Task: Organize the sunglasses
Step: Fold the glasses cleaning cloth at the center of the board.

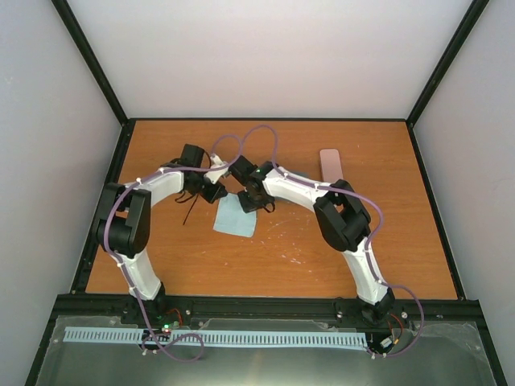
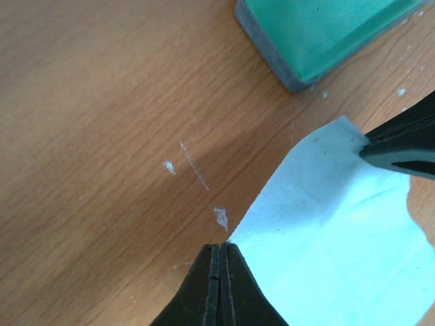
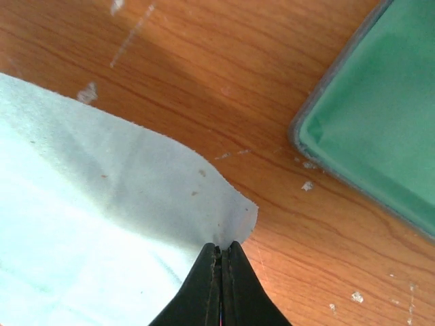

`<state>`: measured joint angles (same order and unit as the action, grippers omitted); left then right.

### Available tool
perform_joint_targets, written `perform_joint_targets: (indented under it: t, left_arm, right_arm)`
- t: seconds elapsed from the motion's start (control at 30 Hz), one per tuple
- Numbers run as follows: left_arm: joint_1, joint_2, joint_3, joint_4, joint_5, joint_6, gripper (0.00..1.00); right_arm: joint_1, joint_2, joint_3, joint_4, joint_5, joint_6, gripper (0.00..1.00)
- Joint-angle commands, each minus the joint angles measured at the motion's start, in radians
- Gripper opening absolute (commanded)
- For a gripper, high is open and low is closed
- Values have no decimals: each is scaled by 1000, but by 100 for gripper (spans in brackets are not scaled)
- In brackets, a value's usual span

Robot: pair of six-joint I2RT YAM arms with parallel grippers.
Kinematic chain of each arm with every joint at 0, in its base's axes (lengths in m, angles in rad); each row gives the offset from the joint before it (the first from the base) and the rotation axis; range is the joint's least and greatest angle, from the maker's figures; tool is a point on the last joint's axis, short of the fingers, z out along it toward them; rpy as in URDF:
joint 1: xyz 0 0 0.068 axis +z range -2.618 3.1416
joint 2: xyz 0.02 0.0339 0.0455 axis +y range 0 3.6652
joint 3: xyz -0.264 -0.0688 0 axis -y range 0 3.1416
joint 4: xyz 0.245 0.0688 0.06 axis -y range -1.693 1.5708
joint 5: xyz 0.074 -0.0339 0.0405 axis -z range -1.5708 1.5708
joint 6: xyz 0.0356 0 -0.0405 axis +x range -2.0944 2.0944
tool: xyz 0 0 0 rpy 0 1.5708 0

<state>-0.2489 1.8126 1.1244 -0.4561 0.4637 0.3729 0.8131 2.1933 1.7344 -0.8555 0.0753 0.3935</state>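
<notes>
**Two robot grippers pinch neighbouring corners of a blue lens cloth**

Seen from above, two white robot arms reach in from the near edge of a wooden table and meet near its middle, over a square light-blue cloth. The left gripper has its black jaws pressed together on one corner of the cloth, which lifts slightly off the wood there. The right gripper has its jaws clamped on a neighbouring corner in the same way. In the left wrist view its dark fingers bite the cloth edge at the right.

An open case with a green lining and a blue-grey shell lies flat on the table near that edge of the cloth, not touching it. A closed pink case lies further back on the right, well apart.

The sunglasses cannot be made out with any certainty. A thin black strand on the table just left of the cloth, below the left wrist, may be an arm of the black pair
</notes>
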Motion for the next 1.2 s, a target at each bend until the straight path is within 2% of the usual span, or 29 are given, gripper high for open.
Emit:
perform_joint_targets:
  t: [0.0, 0.4, 1.17]
  left_arm:
    - [-4, -50, 6, 24, 46, -34, 0]
    - [-4, -116, -91, 38, 37, -20, 1]
    - [-3, -221, -222, 82, 29, -6, 1]
  right_arm:
    - [-5, -46, -22, 55, 7, 8, 3]
    - [-5, -117, -143, 129, 7, 4, 3]
    - [38, -217, -304, 259, -92, -47, 3]
